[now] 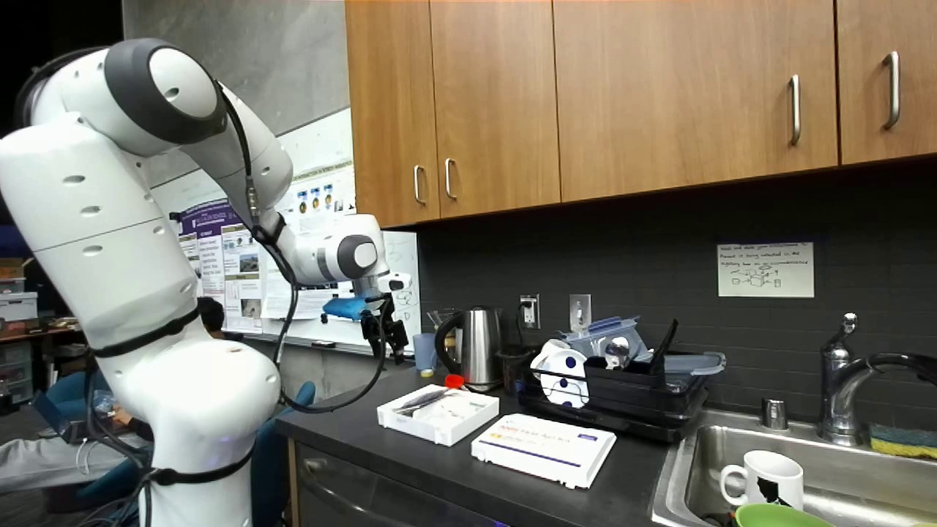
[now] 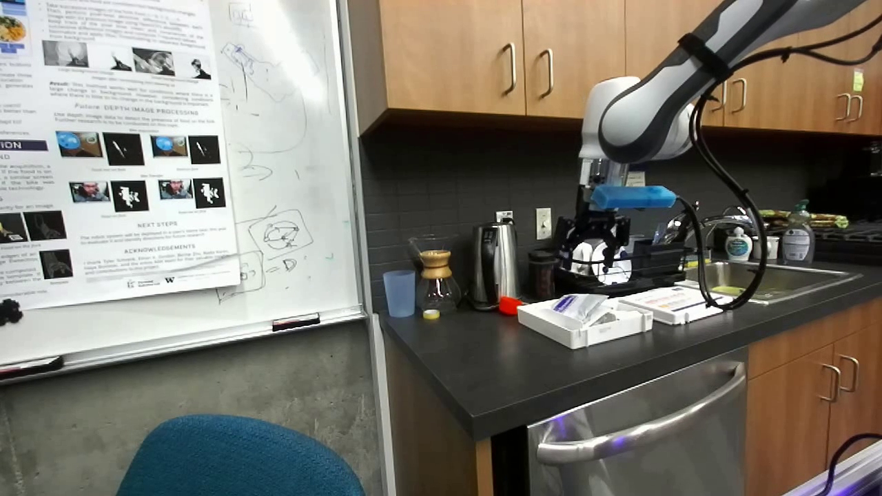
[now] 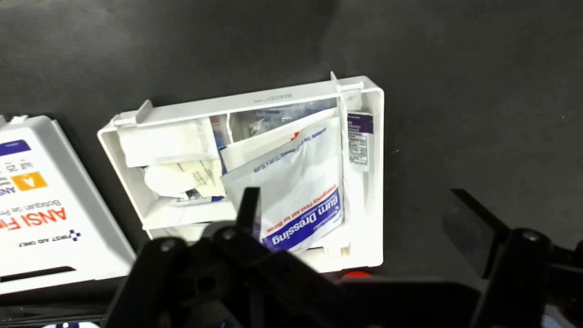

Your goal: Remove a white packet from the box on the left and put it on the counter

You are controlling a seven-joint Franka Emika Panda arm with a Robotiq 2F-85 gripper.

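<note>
The white box [image 1: 438,430] lies open on the dark counter [image 1: 344,424]. It also shows in an exterior view [image 2: 586,335] and in the wrist view [image 3: 375,205]. A white packet [image 3: 282,182] with a blue "Burn Dressing" band lies on top inside it; its raised end also shows in an exterior view [image 2: 582,307]. A smaller white packet [image 3: 168,142] lies in another compartment. My gripper [image 3: 354,190] is open and empty, well above the counter [image 2: 468,372]. In the wrist view its left finger overlaps the burn packet; its right finger is over bare counter [image 3: 455,91].
A flat white box part [image 1: 545,448], printed side up, lies beside the box. Behind stand a steel kettle [image 1: 479,348], a black dish rack [image 1: 615,395], a red scoop [image 2: 510,306], a blue cup [image 2: 400,293] and a glass carafe [image 2: 437,293]. The sink [image 1: 681,468] is farther along. Cabinets hang above.
</note>
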